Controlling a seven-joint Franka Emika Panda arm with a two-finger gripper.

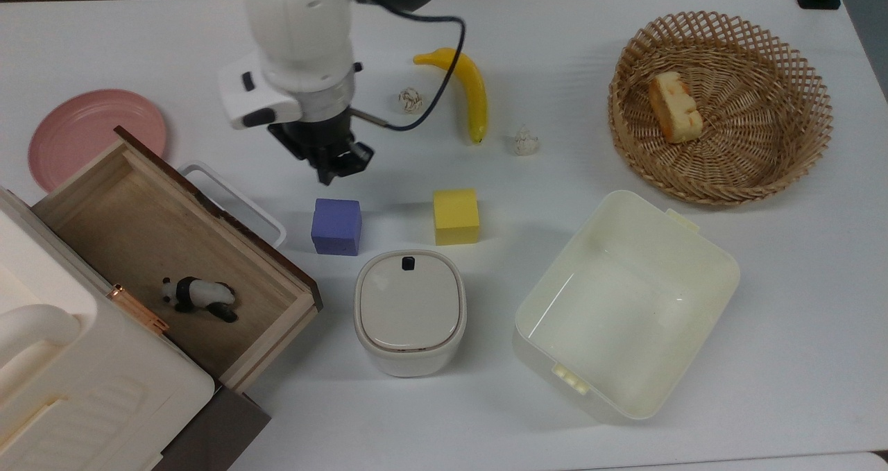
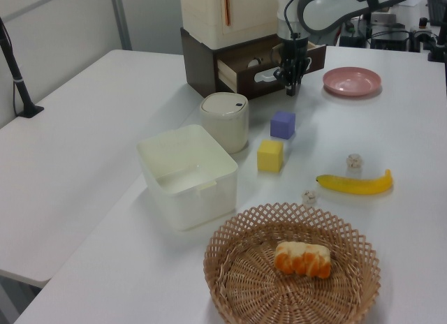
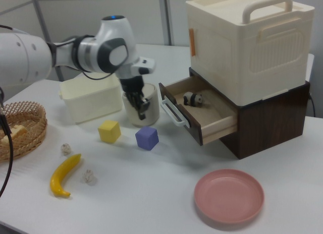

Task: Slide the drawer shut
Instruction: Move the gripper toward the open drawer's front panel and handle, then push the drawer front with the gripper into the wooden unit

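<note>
In the top view, the open drawer point(image 1: 173, 256) juts from the cabinet at the desk's lower left, its white handle point(image 1: 236, 204) lying at about eight o'clock from the claw point(image 1: 329, 173), whose fingers look pressed together.

looks like a robotics lab: white table point(image 1: 763, 388) spread with toy props, a fake banana point(image 1: 472, 89), foam cubes, plain partition walls point(image 3: 101, 17), cabled equipment point(image 2: 405, 31) on benches behind.

Purple cube point(image 1: 336, 225) stands near drawer point(image 1: 166, 249) handle point(image 1: 236, 200).
</note>
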